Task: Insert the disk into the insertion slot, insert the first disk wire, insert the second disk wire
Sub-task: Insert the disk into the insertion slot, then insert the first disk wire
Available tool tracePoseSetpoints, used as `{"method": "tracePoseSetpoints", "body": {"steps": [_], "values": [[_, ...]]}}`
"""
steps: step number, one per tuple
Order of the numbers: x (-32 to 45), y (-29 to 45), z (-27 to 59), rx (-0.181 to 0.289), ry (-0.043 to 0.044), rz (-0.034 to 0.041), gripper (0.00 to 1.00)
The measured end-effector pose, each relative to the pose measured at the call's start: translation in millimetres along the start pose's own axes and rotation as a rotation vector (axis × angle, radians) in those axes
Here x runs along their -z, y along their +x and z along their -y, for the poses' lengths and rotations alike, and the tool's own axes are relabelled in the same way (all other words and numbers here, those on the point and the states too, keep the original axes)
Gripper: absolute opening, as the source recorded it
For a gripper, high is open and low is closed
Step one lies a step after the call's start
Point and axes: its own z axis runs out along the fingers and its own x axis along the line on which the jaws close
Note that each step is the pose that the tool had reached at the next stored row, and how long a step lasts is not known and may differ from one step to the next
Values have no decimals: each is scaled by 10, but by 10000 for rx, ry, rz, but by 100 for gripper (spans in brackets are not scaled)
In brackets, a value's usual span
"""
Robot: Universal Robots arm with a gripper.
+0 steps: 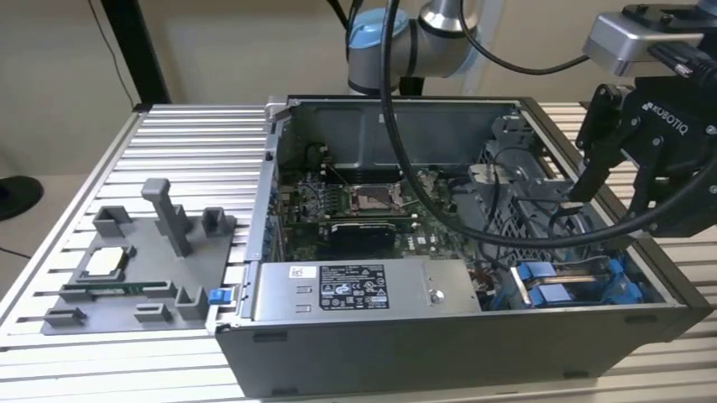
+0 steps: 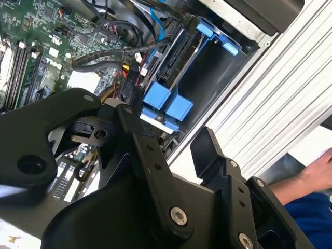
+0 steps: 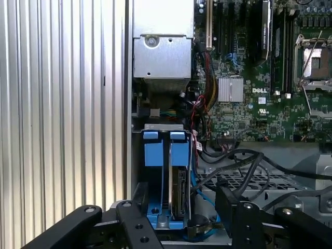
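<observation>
The disk (image 3: 179, 189) is seen standing edge-on inside the insertion slot (image 2: 207, 78), so that step is judged done. The claw (image 1: 610, 197) is held wide and empty above it. Wire insertion seems in hand, and a fine pinch on a connector is called for.

One desk (image 1: 191, 143), one computer case (image 1: 448, 353) and inside we've got one power supply box (image 1: 358, 290), one motherboard (image 1: 431, 239), one CPU socket (image 1: 370, 198). One disk (image 3: 179, 192), two blue tabs (image 3: 154, 151). One grey fixture (image 1: 134, 277). And two fingers (image 2: 148, 155).
</observation>
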Motion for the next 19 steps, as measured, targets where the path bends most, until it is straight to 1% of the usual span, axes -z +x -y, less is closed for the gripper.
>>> {"method": "tracePoseSetpoints", "body": {"steps": [5,6,9,12,15,19], "values": [[8,-18,0,0,0,-1,100],[9,-31,-1,0,0,0,100],[4,-110,-7,0,0,1,100],[-21,-163,-14,36,20,-3,100],[-61,-187,-13,136,77,-5,100],[-103,-216,-12,465,82,-18,100]]}}
